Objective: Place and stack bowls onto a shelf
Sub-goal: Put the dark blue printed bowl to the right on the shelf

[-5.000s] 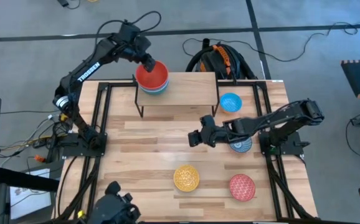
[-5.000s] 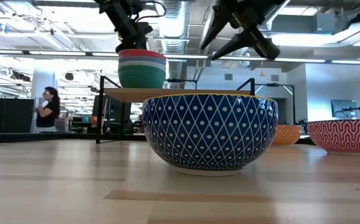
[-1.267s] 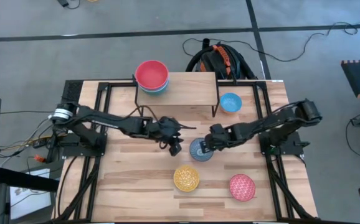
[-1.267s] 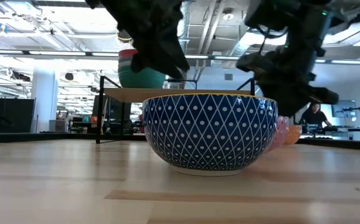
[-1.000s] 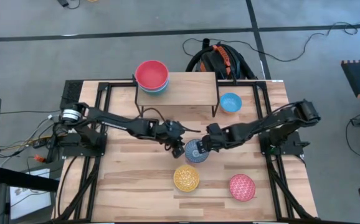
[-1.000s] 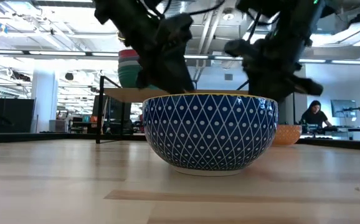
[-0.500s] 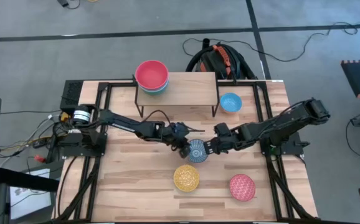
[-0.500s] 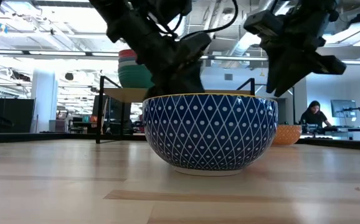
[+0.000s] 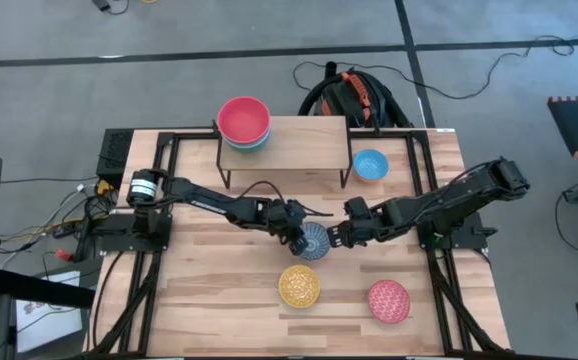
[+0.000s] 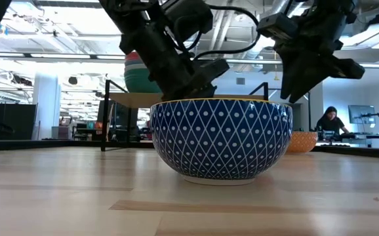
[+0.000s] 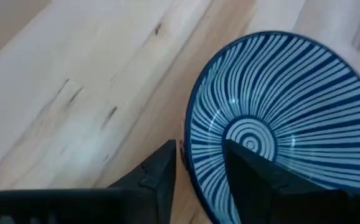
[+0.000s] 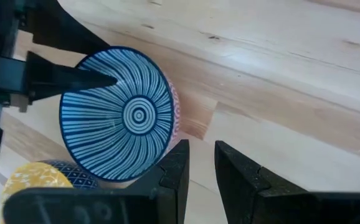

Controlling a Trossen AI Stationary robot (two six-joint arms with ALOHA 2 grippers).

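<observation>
- On the shelf (image 9: 299, 150), a stack topped by the red bowl (image 9: 243, 119) is done.
- My left pincer (image 11: 198, 171) straddles the blue-patterned bowl (image 9: 314, 240) rim at surface centre, fingers apart.
- My right pincer (image 12: 198, 168) waits beside, fingers apart.
- Plain blue bowl (image 9: 370, 165), yellow-patterned bowl (image 9: 299, 286), pink-patterned bowl (image 9: 389, 299) remain.

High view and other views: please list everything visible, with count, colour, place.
Table: one, light wood.
Shelf: one, wooden top, black legs, table's far side.
Stacked bowls: count unclear, red on top, shelf's left end.
Plain blue bowl: one, right of shelf.
Blue-patterned bowl: one, table centre.
Yellow-patterned bowl: one, table front.
Pink-patterned bowl: one, front right.
Bag: one, black and orange, behind table.
Person: one, background.
Left claw: dark, open, astride blue-patterned bowl's rim.
Right claw: dark, open, beside that bowl.
</observation>
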